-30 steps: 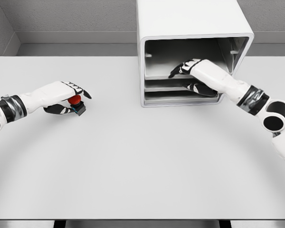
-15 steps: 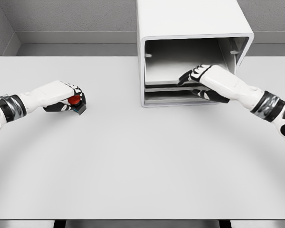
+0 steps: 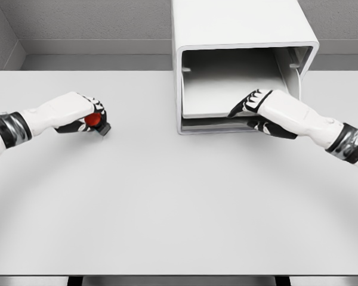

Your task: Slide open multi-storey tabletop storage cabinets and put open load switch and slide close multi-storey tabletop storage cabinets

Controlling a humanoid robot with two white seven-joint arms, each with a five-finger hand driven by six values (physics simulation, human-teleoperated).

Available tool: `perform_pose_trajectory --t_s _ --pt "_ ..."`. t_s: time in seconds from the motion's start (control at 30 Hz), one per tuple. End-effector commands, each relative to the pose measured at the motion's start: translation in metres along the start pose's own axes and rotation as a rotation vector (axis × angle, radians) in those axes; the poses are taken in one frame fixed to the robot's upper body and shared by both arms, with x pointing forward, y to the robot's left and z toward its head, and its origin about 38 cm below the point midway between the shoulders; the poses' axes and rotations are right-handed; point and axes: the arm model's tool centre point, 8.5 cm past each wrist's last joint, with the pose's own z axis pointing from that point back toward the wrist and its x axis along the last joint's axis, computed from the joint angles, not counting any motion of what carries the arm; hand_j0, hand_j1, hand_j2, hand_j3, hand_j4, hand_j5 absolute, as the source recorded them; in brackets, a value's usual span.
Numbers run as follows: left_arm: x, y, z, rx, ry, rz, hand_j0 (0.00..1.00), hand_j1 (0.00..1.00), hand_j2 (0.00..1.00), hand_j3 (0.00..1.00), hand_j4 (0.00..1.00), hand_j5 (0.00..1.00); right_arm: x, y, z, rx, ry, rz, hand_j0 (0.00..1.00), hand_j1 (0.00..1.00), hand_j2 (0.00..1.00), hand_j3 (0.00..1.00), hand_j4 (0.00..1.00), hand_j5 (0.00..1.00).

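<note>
The left arm reaches in from the left edge, forearm lying nearly level and pointing right. Its left hand (image 3: 83, 116) sits well out on the left side, knuckles up, fingers curled tightly round a small red-capped load switch (image 3: 95, 121) that peeks out beneath them.

The right arm comes in from the right edge, slanting up and toward the far middle, a dark band at the wrist. The right hand (image 3: 256, 110) is pinched: fingers on top, thumb beneath, clamped on the front lip of a drawer tray (image 3: 218, 95).
</note>
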Motion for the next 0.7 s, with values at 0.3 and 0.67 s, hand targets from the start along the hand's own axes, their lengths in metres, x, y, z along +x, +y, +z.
perform_pose_trajectory --t_s 0.3,0.67 --pt "0.03 0.038 0.007 0.096 -0.059 -0.102 0.37 0.37 0.37 0.37 0.37 0.37 0.014 -0.016 0.021 -0.019 -0.009 0.038 0.64 0.64 0.64 0.64 0.64 0.64" --pt "0.045 0.06 0.015 0.16 -0.08 -0.158 0.38 0.38 0.38 0.38 0.38 0.38 0.023 -0.017 0.047 -0.018 0.012 0.038 0.64 0.64 0.64 0.64 0.64 0.64"
